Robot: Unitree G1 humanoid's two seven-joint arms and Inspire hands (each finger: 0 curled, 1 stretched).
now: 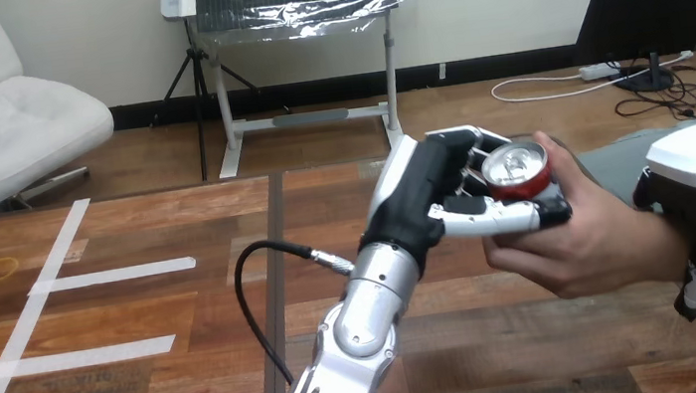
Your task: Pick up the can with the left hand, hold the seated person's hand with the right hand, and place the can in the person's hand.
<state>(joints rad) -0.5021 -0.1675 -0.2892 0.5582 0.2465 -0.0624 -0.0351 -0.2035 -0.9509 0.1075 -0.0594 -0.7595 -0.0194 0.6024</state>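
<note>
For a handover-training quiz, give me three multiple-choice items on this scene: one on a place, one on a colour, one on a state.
1. Where is the can?
A. on the table
B. on the floor
C. in the left hand, beside the person's hand

2. The can's side is:
A. red
B. blue
C. green

3. The left hand's fingers are:
A. straight
B. curled round the can
C. curled on nothing

Key:
1. C, the left hand carries it next to the person's hand.
2. A, red shows under the silver top.
3. B, they wrap behind the can and across its front.
</note>
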